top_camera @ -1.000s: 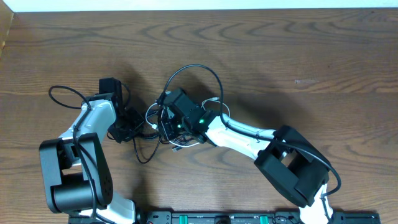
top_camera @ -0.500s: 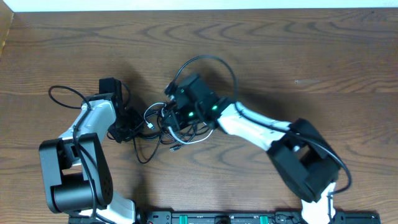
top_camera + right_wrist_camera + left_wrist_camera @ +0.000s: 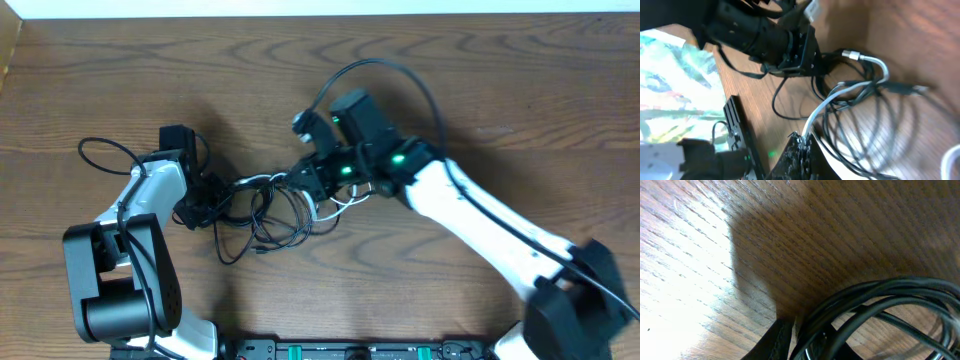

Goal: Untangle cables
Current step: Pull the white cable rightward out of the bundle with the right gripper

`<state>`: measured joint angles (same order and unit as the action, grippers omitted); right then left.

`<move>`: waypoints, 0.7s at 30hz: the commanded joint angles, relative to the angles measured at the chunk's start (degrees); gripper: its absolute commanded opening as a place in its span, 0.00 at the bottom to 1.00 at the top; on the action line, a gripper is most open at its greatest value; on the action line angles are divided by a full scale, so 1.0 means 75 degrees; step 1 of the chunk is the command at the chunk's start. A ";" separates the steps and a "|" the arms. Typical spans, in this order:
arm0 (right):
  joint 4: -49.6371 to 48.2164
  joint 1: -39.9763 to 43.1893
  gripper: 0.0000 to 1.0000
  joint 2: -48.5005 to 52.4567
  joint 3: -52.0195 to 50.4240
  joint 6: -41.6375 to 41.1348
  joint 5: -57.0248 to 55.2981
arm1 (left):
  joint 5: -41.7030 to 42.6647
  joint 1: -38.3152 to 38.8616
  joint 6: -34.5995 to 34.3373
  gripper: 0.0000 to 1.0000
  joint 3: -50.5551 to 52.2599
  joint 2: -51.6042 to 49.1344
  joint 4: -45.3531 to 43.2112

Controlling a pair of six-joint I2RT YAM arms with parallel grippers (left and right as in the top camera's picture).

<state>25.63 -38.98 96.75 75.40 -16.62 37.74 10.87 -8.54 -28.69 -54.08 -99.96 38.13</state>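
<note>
The cables (image 3: 262, 212) lie as a tangle of thin black loops at the table's middle, between my two grippers. My left gripper (image 3: 210, 200) is partly open at the black cables (image 3: 875, 292) at the tangle's left end; one dark finger (image 3: 776, 339) shows beside them. My right gripper (image 3: 316, 180) holds the white cable, above the tangle. In the right wrist view the right gripper (image 3: 802, 137) is shut on the white cable (image 3: 840, 92), which bends to a silver plug (image 3: 850, 55). The left gripper (image 3: 800, 47) shows there too.
A thick black cord (image 3: 103, 150) loops off the left arm, and another (image 3: 385, 68) arcs above the right wrist. A black rail (image 3: 350, 350) runs along the front edge. The table's left edge (image 3: 8, 60) and far edge are nearby.
My right arm has swung right and away from the left gripper, drawing the white cable with it. The left arm has stayed put.
</note>
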 commanded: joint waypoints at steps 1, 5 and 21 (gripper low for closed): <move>0.0609 0.0216 0.01 -0.0825 0.0082 0.0612 -0.0676 | -0.0536 -0.0087 -0.0070 0.22 0.0312 -0.0303 -0.0006; 0.1585 0.0428 0.01 -0.1408 0.0082 0.0746 -0.1606 | -0.0536 -0.0087 -0.0070 0.22 0.0312 -0.0303 -0.0009; 0.5394 0.1338 0.01 -0.2200 0.0079 0.0297 -0.5843 | -0.0536 -0.0087 -0.0070 0.22 0.0312 -0.0303 -0.0009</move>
<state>64.77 -29.89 80.88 75.42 -12.05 3.88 10.83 -8.54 -28.69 -54.06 -99.96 38.11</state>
